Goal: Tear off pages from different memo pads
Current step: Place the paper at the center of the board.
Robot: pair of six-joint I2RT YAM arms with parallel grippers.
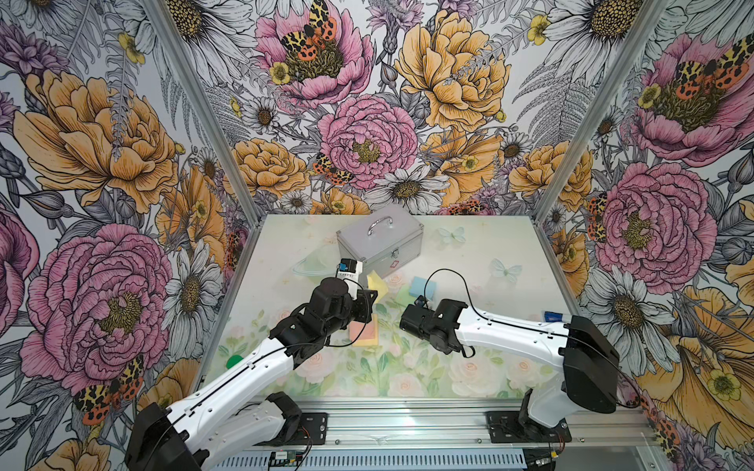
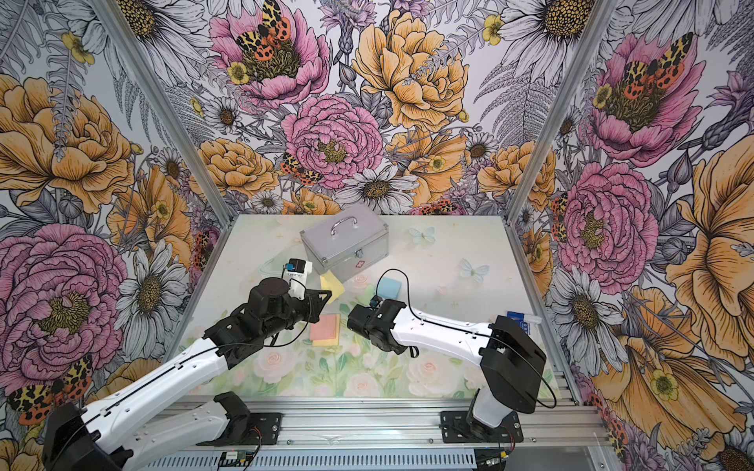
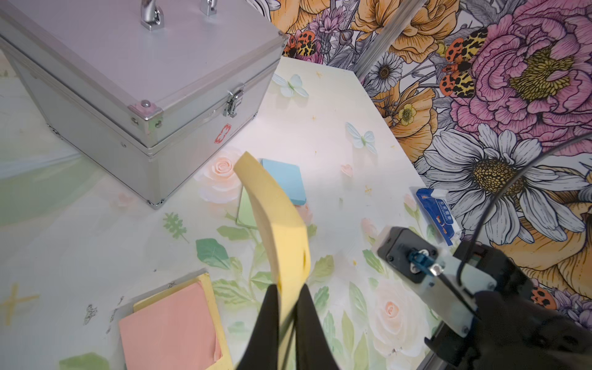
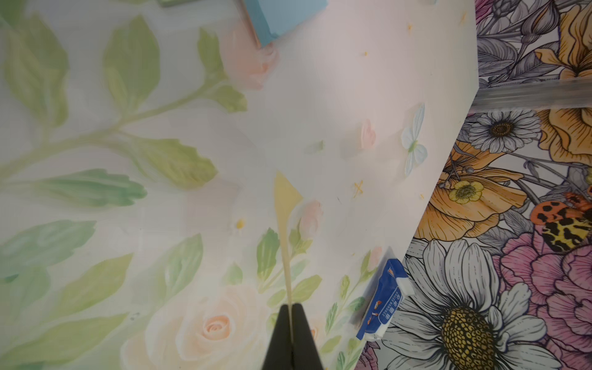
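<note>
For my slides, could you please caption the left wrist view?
Left gripper clamps a bent yellow memo pad near the metal case.

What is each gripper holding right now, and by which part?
The left gripper pinches the yellow memo pad by one edge; the right gripper pinches a single yellow page by one edge.

We see the left arm [image 1: 228, 387] and right arm [image 1: 510, 330] in glossy white shells with matte black joints. A thin black cable [image 1: 444, 270] loops off each wrist (then runs along a seam in the shell). Left gripper [image 3: 288, 290] and right gripper [image 4: 291, 307] have plain black tapered fingers [image 4: 277, 339].
</note>
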